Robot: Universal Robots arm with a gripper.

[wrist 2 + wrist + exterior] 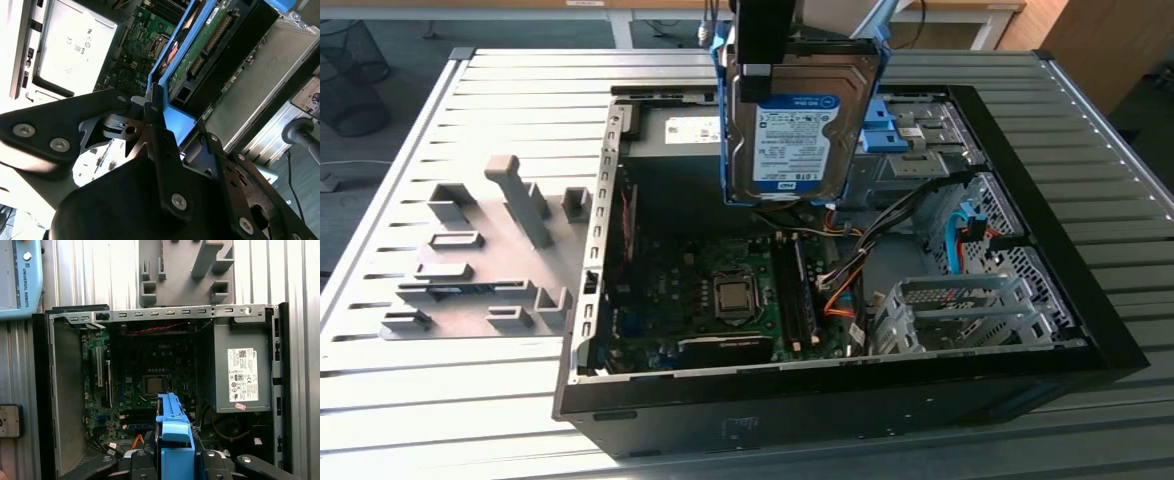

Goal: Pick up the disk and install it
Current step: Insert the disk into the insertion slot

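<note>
The end effector (767, 45) pinches the disk (797, 125) by its blue carrier. The disk hangs straight beneath it, long axis upright, over the open computer case (854, 415). The grey drive cage (947, 310) lies lower, off toward the exterior view's right.

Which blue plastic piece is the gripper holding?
The carrier framing the disk, held upright above the motherboard; the other blue bracket sits on the drive bay.
</note>
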